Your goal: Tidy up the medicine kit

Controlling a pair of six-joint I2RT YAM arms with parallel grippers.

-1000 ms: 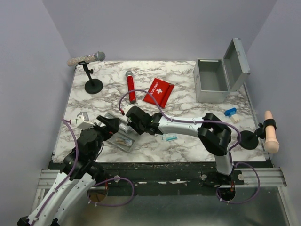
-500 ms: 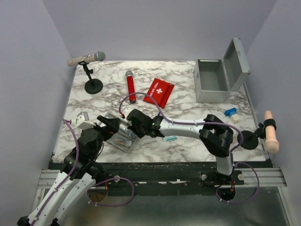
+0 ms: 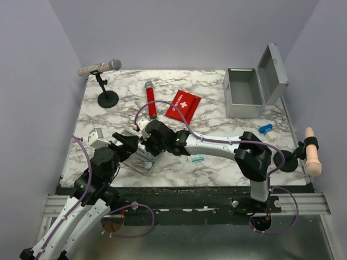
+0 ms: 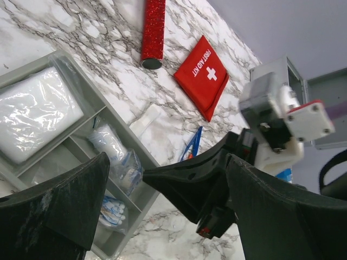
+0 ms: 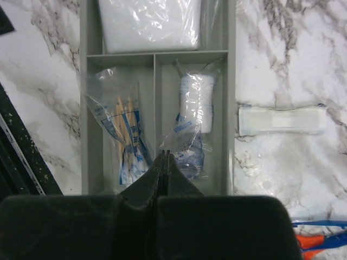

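Observation:
The medicine kit (image 3: 244,95) is a grey metal box standing open at the back right, far from both grippers. A shallow grey tray (image 3: 136,164) lies at the front left. My right gripper (image 5: 167,154) is shut, its tips pinching the corner of a clear bag with a gauze roll (image 5: 193,127) in the tray's (image 5: 231,81) right compartment. My left gripper (image 4: 162,216) is open and empty beside the tray (image 4: 70,65), with the right gripper beyond and below its fingers (image 4: 54,211). The bag also shows in the left wrist view (image 4: 116,160).
The tray also holds a bag of sticks (image 5: 126,135) and a white pad (image 5: 147,21). A flat white packet (image 5: 282,119) lies beside it. A red first-aid pouch (image 3: 182,105), a red microphone (image 3: 150,100), a microphone stand (image 3: 108,99), a teal packet (image 3: 195,158) and a blue item (image 3: 265,129) lie around.
My right gripper has moved a little left and further over the tray. The left arm has not moved.

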